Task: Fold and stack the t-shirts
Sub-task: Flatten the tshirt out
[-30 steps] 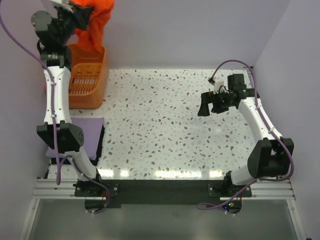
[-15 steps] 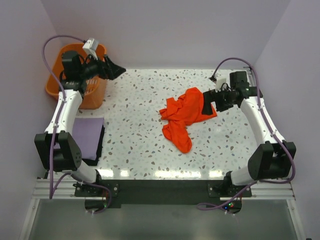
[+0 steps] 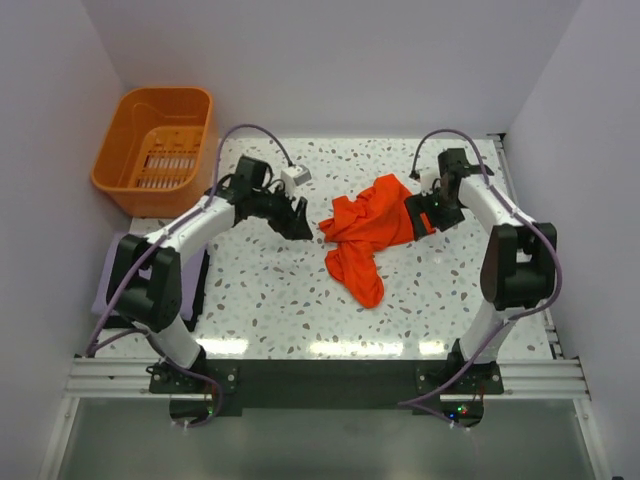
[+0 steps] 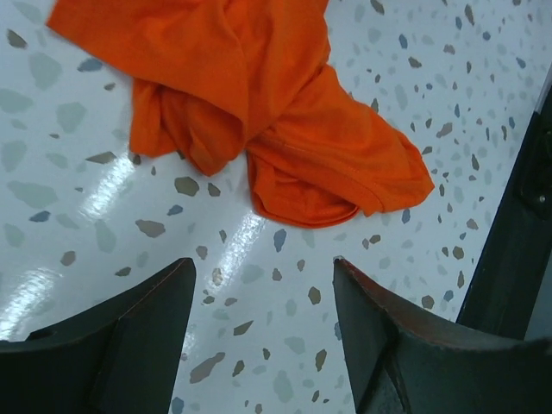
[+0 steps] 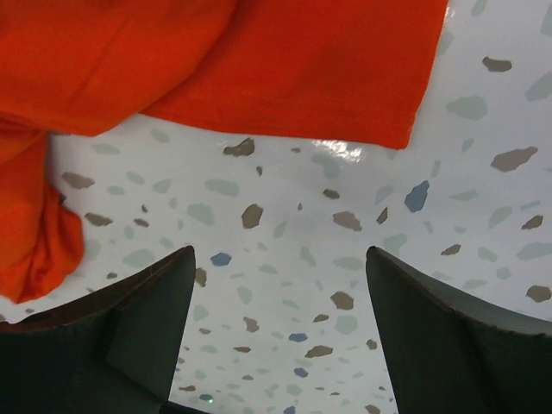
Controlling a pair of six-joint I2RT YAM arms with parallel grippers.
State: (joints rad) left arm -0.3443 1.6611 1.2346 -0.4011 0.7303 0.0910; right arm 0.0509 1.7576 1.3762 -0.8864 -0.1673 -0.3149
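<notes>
Speckled desk (image 3: pixel 270 290): orange-red t-shirt (image 3: pixel 365 235) crumpled. Both wide, empty: left claw (image 4: pixel 259 285), right claw (image 5: pixel 278 254). Rec. pinch opposite hems, spread flat.

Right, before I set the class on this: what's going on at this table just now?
Two robot arms are dealing with a crumpled orange-red t-shirt that lies in a heap on the speckled table. The left gripper and the right gripper are low, one at each side of the shirt. Both are open and hold nothing. The shirt is not yet spread out or folded. An orange basket stands at the far left.
</notes>
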